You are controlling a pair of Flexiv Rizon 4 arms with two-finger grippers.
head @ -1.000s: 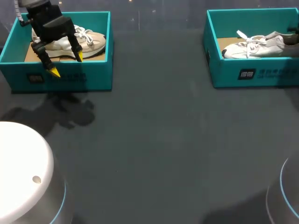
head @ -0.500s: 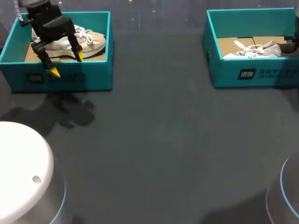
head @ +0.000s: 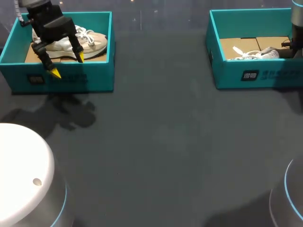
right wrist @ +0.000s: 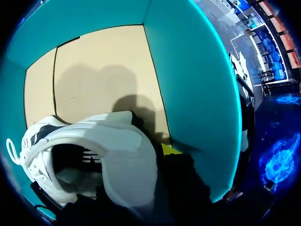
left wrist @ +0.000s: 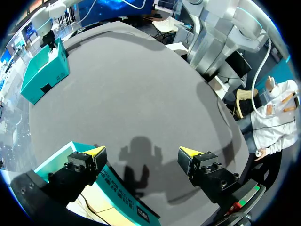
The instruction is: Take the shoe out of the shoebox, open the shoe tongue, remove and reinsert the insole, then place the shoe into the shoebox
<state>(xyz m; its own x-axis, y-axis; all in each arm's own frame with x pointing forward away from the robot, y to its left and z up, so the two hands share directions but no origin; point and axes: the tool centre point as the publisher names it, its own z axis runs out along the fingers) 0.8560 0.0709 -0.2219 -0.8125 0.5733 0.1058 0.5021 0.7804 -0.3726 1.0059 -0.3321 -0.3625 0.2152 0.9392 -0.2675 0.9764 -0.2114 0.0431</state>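
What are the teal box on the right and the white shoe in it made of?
Teal shoebox: looks like cardboard with a matt teal coating; its bare floor is plain brown with flap seams. White shoe: likely synthetic leather or fabric, with smooth matt panels and a padded collar; I can't tell which.

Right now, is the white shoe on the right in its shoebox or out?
In. The white shoe sits within the walls of the teal shoebox, over its cardboard floor.

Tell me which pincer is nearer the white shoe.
Right. The right pincer is at the white shoe's heel; the left pincer hangs over the other shoebox, across the table.
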